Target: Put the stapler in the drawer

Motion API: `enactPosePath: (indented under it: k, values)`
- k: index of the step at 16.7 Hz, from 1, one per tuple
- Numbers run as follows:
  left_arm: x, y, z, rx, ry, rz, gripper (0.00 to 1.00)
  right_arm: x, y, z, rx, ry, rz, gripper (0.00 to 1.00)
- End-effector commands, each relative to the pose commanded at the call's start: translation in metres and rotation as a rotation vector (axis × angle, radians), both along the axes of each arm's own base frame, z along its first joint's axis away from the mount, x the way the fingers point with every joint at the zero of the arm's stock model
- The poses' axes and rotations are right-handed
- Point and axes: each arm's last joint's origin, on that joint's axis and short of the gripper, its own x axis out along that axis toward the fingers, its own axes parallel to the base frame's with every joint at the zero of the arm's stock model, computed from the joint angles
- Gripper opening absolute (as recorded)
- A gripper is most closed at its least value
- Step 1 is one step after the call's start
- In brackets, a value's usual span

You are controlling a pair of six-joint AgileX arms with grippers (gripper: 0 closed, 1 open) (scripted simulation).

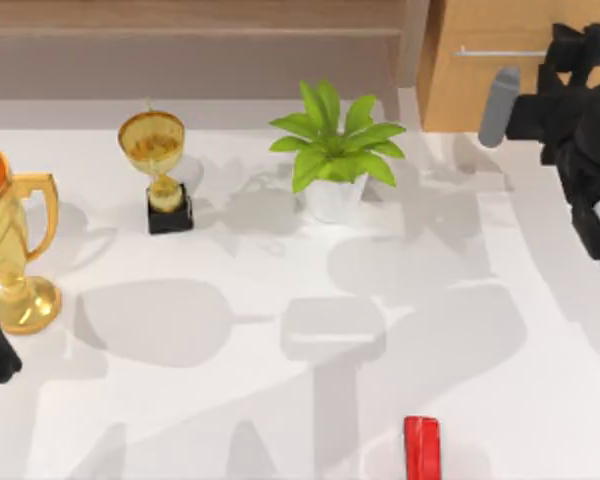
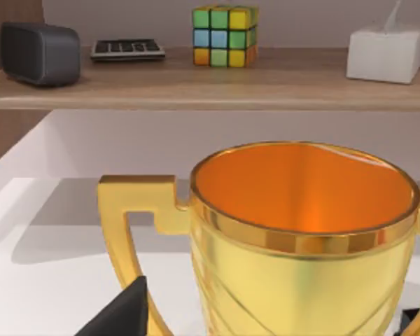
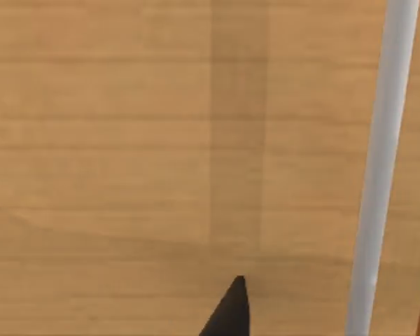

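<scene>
The right gripper (image 1: 570, 45), whose finger spread cannot be told, is held against the closed drawer (image 1: 480, 80) at the frame's upper right, while the stapler (image 1: 422, 448) lies lengthwise up-down on the desk (image 1: 230, 400) at the bottom edge, well apart.

Stapler (image 1: 422, 448) is bright red against the white table (image 1: 230, 400). The drawer (image 1: 480, 80) front is a light orange-tan wood with faint horizontal grain, and its bar handle (image 3: 381, 168), just off to the side of the right gripper's black fingertip (image 3: 227, 311), is silver-white. Big trophy (image 2: 301, 238) is shiny gold with an orange inside. Small trophy (image 1: 155, 165) is gold on a black base. Plant (image 1: 332, 140) is green in a white pot. Puzzle cube (image 2: 225, 35) is a checker of green, yellow, blue and orange squares.
</scene>
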Motion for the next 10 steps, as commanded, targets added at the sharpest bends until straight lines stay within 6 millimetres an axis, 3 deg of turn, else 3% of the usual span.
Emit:
enactPosePath:
  k: [5,10]
  values:
    - [0.0,0.0,0.0,0.0,0.0,0.0,1.0,0.0,0.0,0.0,0.0,0.0,0.0,0.02]
    - [0.0,0.0,0.0,0.0,0.0,0.0,1.0,0.0,0.0,0.0,0.0,0.0,0.0,0.0]
